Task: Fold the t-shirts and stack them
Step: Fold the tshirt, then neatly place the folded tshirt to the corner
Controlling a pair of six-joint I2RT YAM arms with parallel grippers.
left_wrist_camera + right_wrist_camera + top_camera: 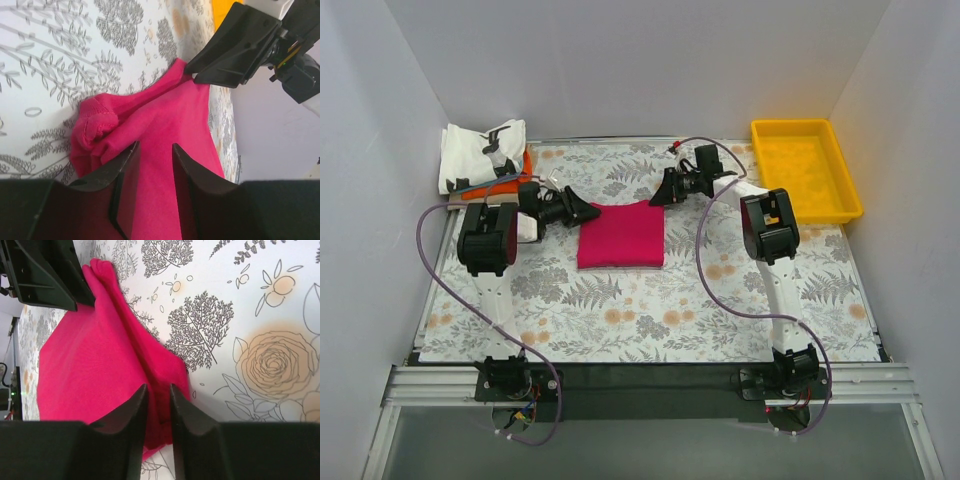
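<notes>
2 sets of fingers: state? (Operator)
Left fingers [125, 165] and right fingers [131, 407] each open at 1 far corner of the magenta t-shirt [620, 235], mid-bench [650, 310]. (Technician)
Obstructions? (Operator)
Folded stack [480, 150] sits near the left arm [488, 240]; yellow tray [805, 165] well apart. (Technician)

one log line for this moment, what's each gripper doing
left gripper: opening at magenta t-shirt far-left corner | right gripper: opening at far-right corner | folded stack: far left

The magenta t-shirt [620, 236] is soft, matt knit cloth. The yellow tray [807, 170] is smooth plastic; the left claw [155, 147], matt black.
</notes>
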